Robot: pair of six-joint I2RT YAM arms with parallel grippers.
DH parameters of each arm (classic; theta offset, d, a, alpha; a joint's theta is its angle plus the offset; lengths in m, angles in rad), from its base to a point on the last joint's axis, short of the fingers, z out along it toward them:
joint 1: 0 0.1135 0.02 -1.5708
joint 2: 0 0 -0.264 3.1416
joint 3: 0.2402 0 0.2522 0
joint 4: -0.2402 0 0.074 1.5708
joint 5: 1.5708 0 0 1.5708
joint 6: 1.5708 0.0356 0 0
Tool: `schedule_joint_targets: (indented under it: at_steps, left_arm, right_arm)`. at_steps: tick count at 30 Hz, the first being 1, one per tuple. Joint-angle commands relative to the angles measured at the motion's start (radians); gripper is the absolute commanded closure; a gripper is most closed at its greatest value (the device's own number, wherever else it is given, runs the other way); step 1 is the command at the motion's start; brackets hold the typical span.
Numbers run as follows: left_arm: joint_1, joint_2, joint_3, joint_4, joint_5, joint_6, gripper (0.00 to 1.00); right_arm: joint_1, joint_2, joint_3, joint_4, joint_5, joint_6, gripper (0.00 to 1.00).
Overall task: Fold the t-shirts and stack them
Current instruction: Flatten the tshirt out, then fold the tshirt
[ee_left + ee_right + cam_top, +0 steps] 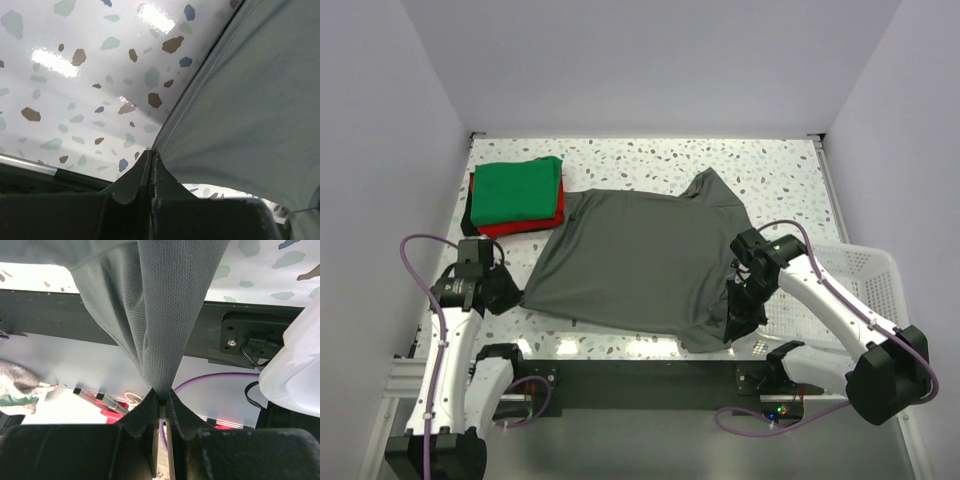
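Observation:
The charcoal-grey t-shirt [640,265] lies spread over the middle of the speckled table. My left gripper [510,296] is shut on its left corner; the left wrist view shows the hem [250,100] pinched between the closed fingers [135,175]. My right gripper [735,325] is shut on the shirt's near right edge and holds it up off the table, so the cloth [160,315] hangs in a taut bunch from the fingers [182,412]. The folded green t-shirt [518,190] lies on the folded red t-shirt [525,226] at the back left.
A white mesh basket [860,285] stands at the right edge of the table, under my right arm. The black base rail [650,375] runs along the near edge. White walls close in the table on three sides.

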Motion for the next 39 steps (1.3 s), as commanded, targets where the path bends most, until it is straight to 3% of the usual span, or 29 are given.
schedule_joint_targets:
  at_steps: [1,14,23,32,35,39]
  left_arm:
    - [0.01,-0.042,0.029,-0.099,-0.028,0.005,1.0]
    - [0.01,0.219,0.069,0.12,0.029,0.022,1.0]
    - [0.01,0.406,0.188,0.235,0.062,0.031,1.0]
    - [0.01,0.449,0.219,0.275,0.098,0.033,1.0]
    - [0.01,0.444,0.27,0.295,0.137,0.037,1.0]
    - [0.01,0.472,0.45,0.28,0.173,0.037,1.0]
  right_arm:
    - [0.005,-0.024,0.011,-0.092,-0.047,0.028,0.88]
    - [-0.013,0.128,0.163,-0.055,0.022,-0.03,0.99]
    - [-0.17,0.254,0.272,-0.028,0.04,-0.116,1.0]
    - [-0.188,0.331,0.372,-0.034,0.026,-0.156,1.0]
    - [-0.188,0.344,0.45,-0.072,0.026,-0.164,1.0]
    - [-0.19,0.398,0.67,-0.124,0.023,-0.161,1.0]
